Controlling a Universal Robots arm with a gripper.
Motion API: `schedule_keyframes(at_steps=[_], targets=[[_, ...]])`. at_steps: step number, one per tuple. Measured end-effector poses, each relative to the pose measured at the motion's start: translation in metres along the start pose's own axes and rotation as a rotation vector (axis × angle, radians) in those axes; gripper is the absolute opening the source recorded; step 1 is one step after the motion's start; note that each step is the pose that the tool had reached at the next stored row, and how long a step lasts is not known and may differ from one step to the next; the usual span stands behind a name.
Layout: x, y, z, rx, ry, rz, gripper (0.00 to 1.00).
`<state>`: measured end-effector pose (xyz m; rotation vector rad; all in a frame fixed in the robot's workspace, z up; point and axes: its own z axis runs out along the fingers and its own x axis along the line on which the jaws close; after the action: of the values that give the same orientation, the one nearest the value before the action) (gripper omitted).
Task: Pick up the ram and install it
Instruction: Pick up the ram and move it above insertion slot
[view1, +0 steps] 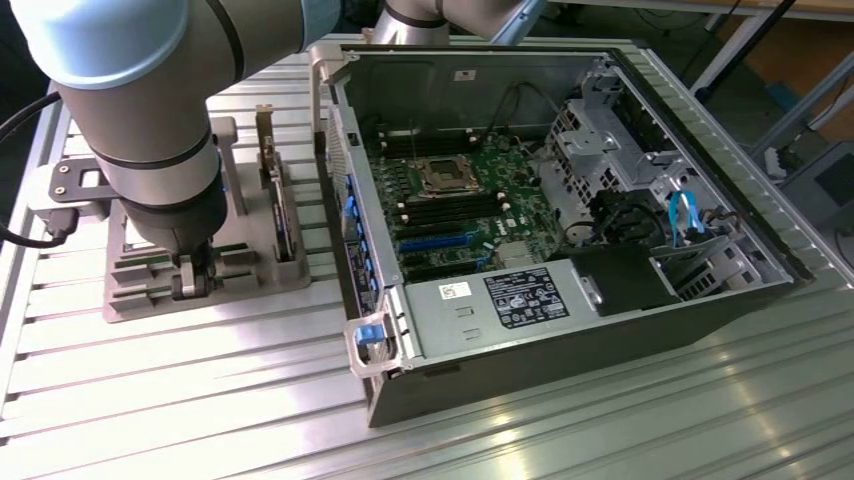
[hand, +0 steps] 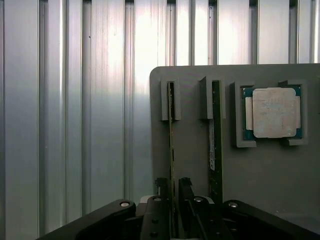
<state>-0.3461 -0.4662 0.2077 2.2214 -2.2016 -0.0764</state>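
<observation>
There are two ram sticks, the first ram (hand: 172, 140) and the second ram (hand: 215, 145). They share one grey holder (hand: 192, 150) with one square silver processor chip (hand: 276, 112) and one expansion card (view1: 275, 205). A single arm (view1: 147, 120) carries one gripper (hand: 172, 187) with two fingers (hand: 161, 190). The one ribbed worktop (view1: 200, 400) also bears one open computer case (view1: 561, 345), which contains one motherboard (view1: 461, 205), one processor socket (view1: 441, 178) and one power supply (view1: 534, 295).

Second ram (hand: 215, 145) alongside (narrow gap)
</observation>
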Motion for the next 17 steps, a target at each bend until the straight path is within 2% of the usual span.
schedule_keyframes(at_steps=[5,7,17], targets=[[0.0000,0.0000,0.0000,0.0000,0.0000,0.000,0.22],[0.0000,0.0000,0.0000,0.0000,-0.0001,0.000,0.12],[0.0000,0.0000,0.0000,0.0000,0.0000,0.000,0.12]])
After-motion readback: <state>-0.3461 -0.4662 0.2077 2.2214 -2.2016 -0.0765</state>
